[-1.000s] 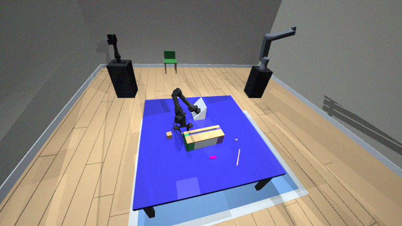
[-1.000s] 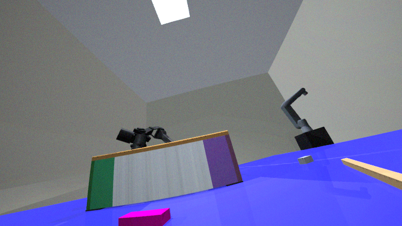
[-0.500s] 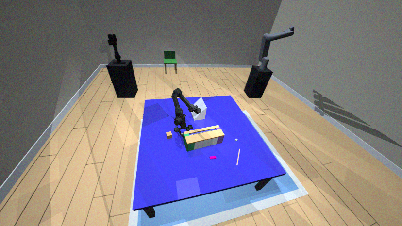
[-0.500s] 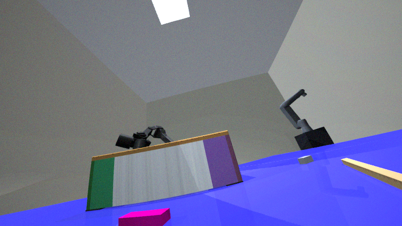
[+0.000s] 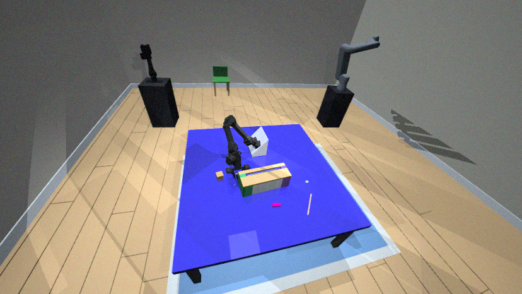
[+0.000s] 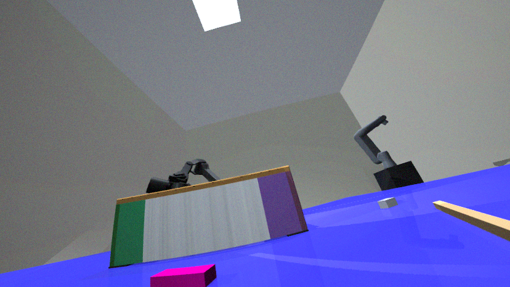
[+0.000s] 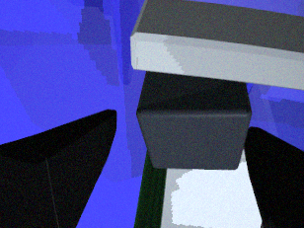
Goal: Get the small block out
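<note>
Black and tapering, the tool (image 5: 239,174) (image 7: 181,128) gapes open, its gap framing a smooth, boxy, dark-grey piece (image 7: 194,141).

We can read no texts, labels, brands, numbers or signs in any of the views.
</note>
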